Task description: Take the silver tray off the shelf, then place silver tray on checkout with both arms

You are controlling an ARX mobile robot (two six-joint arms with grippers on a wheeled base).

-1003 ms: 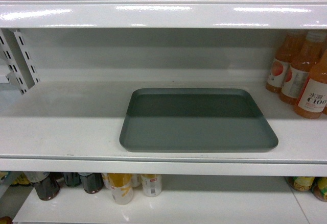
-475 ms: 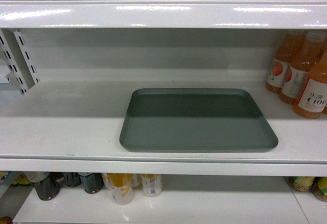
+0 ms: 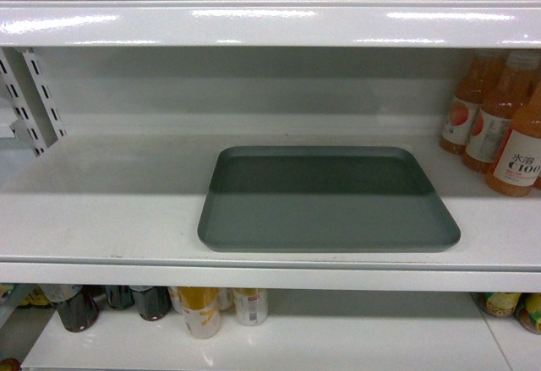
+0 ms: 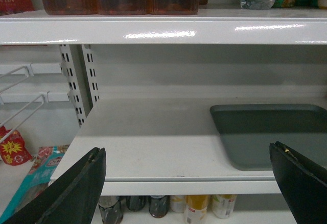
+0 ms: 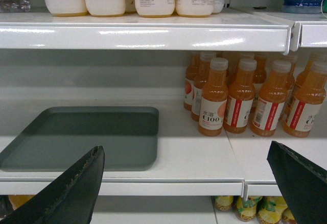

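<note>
Silver tray (image 3: 328, 200) flat on shelf (image 3: 101, 210), likely stiff, light, slick; pinch opposite short rims; left end effector (image 4: 189, 183) and right end effector (image 5: 186, 180) both spread, empty.

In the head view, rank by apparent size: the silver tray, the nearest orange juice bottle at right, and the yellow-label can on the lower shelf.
1. silver tray, by far the largest.
2. orange juice bottle, cut off by the frame edge.
3. yellow-label can, top hidden behind the shelf edge, so its ranking below the bottle is unsure.
</note>
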